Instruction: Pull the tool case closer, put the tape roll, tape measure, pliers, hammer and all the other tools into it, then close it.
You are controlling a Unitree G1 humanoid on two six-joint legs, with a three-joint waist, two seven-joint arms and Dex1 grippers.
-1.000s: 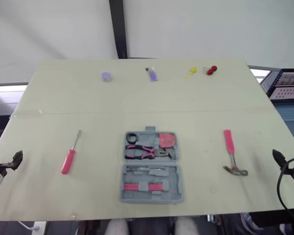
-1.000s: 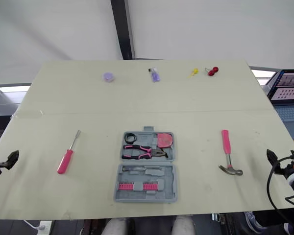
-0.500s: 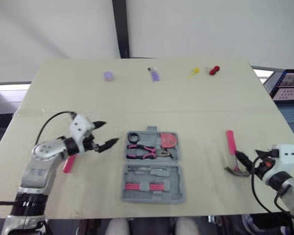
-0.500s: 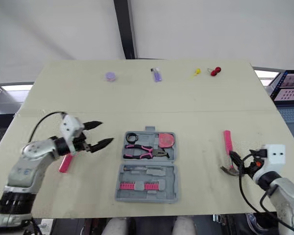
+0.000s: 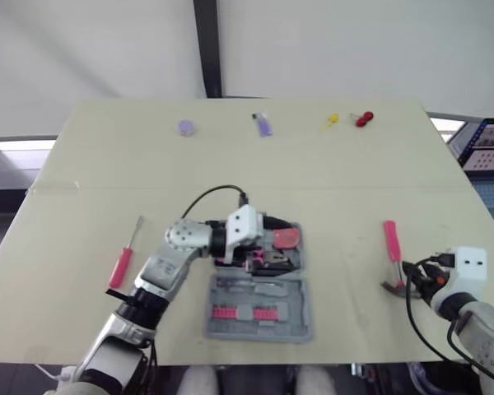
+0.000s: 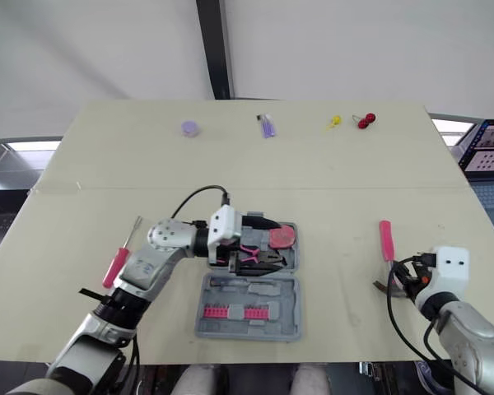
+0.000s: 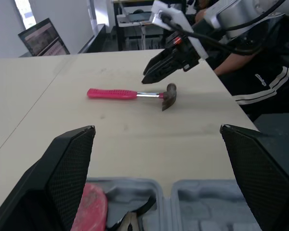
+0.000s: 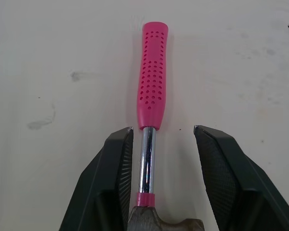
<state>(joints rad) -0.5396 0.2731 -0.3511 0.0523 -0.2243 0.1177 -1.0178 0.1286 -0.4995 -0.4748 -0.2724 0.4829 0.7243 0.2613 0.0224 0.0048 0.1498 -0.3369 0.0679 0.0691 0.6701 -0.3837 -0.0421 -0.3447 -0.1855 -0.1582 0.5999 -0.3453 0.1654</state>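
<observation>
Left pincer (image 7: 156,129), wide open, has swung over the tool case (image 5: 259,309); right pincer (image 8: 164,129) straddles hammer (image 8: 152,82), open.

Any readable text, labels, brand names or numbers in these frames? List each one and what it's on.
No text can be read.
Screen past the table's right edge: rows of content, too small to read.
Tape measure: pink face, any print is too small to tell.
Hammer: the pink handle has only a hole pattern, no markings.
Tool case: plain grey, no label visible.
</observation>
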